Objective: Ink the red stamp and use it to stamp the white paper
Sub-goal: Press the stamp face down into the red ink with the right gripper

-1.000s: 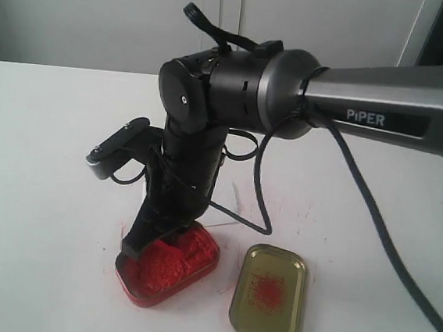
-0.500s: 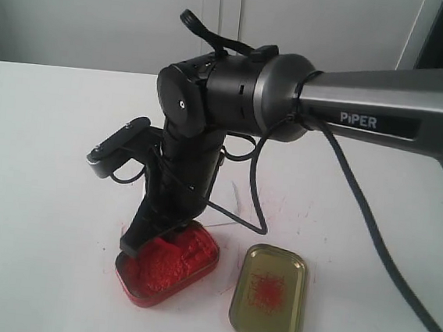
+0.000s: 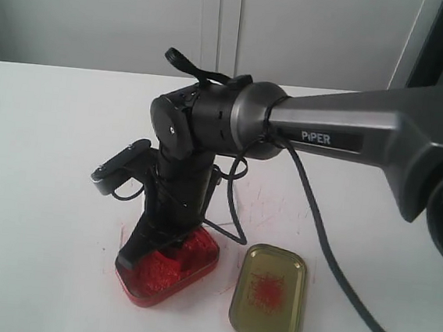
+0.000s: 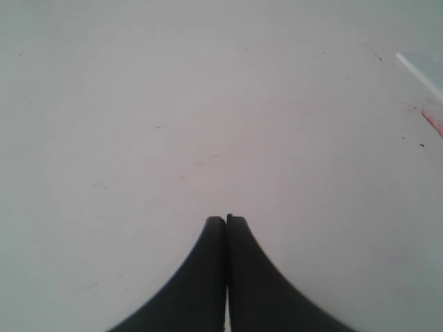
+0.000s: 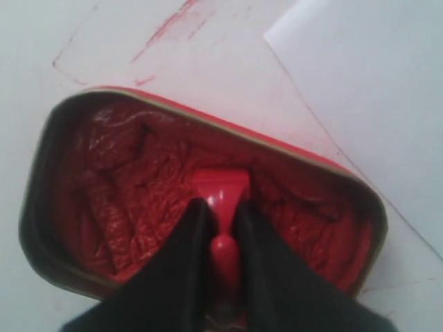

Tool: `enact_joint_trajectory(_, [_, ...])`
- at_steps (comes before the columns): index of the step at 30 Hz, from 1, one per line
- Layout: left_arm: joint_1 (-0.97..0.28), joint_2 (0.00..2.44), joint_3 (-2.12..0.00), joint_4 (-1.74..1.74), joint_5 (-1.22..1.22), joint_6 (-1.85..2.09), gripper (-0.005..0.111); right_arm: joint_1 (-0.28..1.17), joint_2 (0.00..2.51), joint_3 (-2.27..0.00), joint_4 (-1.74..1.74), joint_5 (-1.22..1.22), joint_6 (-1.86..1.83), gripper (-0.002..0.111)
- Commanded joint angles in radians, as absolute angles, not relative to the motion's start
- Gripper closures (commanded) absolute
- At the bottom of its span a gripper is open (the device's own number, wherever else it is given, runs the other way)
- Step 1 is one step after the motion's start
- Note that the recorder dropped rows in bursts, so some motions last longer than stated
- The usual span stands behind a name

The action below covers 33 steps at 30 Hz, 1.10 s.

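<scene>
My right gripper (image 5: pixel 223 207) is shut on the knob of the red stamp (image 5: pixel 221 190). The stamp's square base presses into the red ink of the rounded tin (image 5: pixel 104 200). From the exterior view the right gripper (image 3: pixel 154 250) reaches down into the red-filled tin (image 3: pixel 168 275), and the stamp itself is hidden behind the fingers. The white paper (image 5: pixel 374 90) lies beside the tin, its corner close to the tin's rim; in the exterior view it lies behind the arm (image 3: pixel 269 206) with faint red marks. My left gripper (image 4: pixel 226 220) is shut with nothing in it, over bare white table.
The gold tin lid (image 3: pixel 269 294) with a red smudge lies just right of the tin. Red ink streaks (image 5: pixel 166 31) mark the white table (image 3: pixel 43 141) around the tin. A black cable (image 3: pixel 316 238) hangs from the right arm.
The right arm has lowered, pressing the stamp deeper into the ink tin. The tin and lid have stayed put.
</scene>
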<state>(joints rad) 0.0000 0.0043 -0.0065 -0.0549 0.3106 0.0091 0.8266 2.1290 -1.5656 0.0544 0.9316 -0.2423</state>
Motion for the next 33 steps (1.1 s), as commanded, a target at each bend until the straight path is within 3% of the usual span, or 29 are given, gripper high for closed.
enact_joint_trajectory(1, [0.000,0.000,0.000,-0.060,0.307,0.000,0.107,0.828,2.213,-1.557,0.048,0.973,-0.228,0.108])
enact_joint_trajectory(19, [0.000,0.000,0.000,-0.060,0.307,0.000,0.107,0.828,2.241,-1.559,0.048,0.994,-0.220,0.108])
enact_joint_trajectory(33, [0.000,0.000,0.000,-0.060,0.307,0.000,0.107,0.828,2.098,-1.562,-0.011,0.998,-0.194,0.108])
